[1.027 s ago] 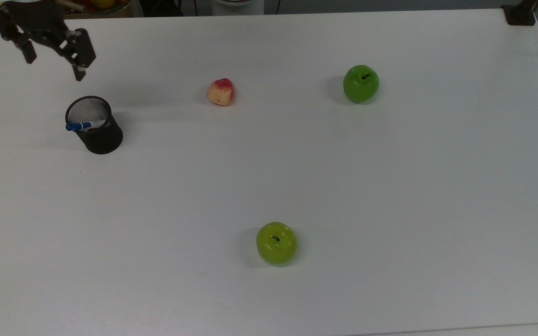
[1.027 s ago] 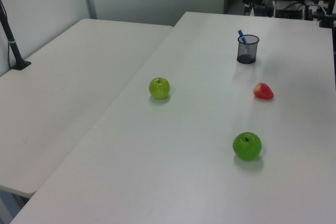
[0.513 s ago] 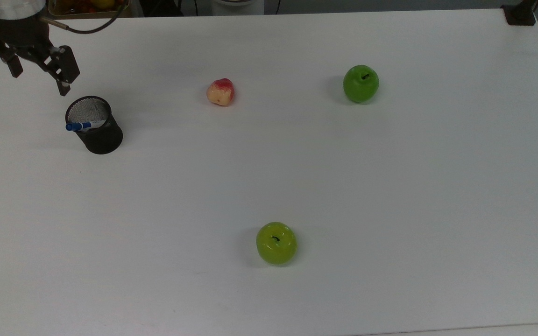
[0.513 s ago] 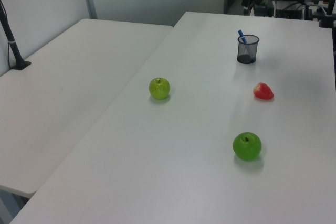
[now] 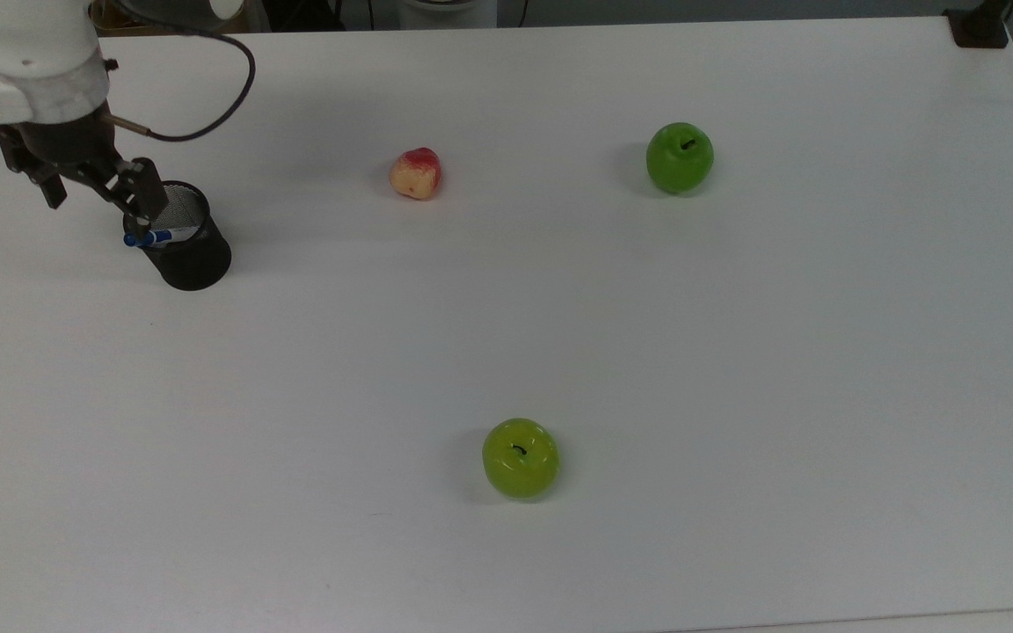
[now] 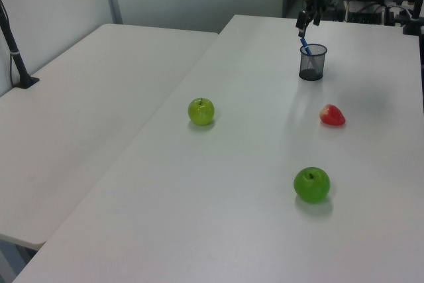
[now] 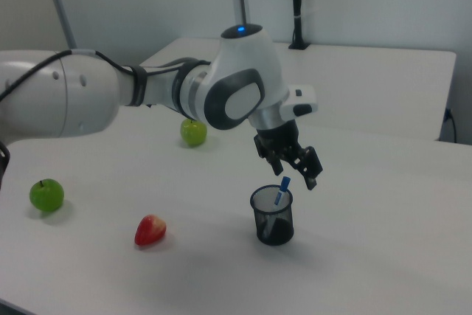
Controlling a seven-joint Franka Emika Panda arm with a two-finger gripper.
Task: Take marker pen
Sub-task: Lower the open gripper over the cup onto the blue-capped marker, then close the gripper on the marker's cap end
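Observation:
The marker pen [image 5: 151,237] stands slanted in a black mesh cup [image 5: 187,251] at the top view's left, its blue cap sticking out over the rim. My gripper [image 5: 100,200] hangs open just above and to the left of the cup, one finger over the rim near the cap. In the right view the gripper [image 7: 292,170] hovers right above the pen [image 7: 281,190] and cup [image 7: 272,216], apart from both. In the left view the gripper [image 6: 308,22] is above the pen [image 6: 305,48] in the cup [image 6: 313,63].
On the white table [image 5: 559,334] lie a red-yellow fruit [image 5: 416,173], a green apple [image 5: 680,157] and a yellow-green apple [image 5: 521,458], all well away from the cup. A black cable [image 5: 207,114] loops from the wrist.
My gripper has come down and toward the cup, from the table's far left corner to just above the cup's rim. It stays open; the pen and cup have not moved.

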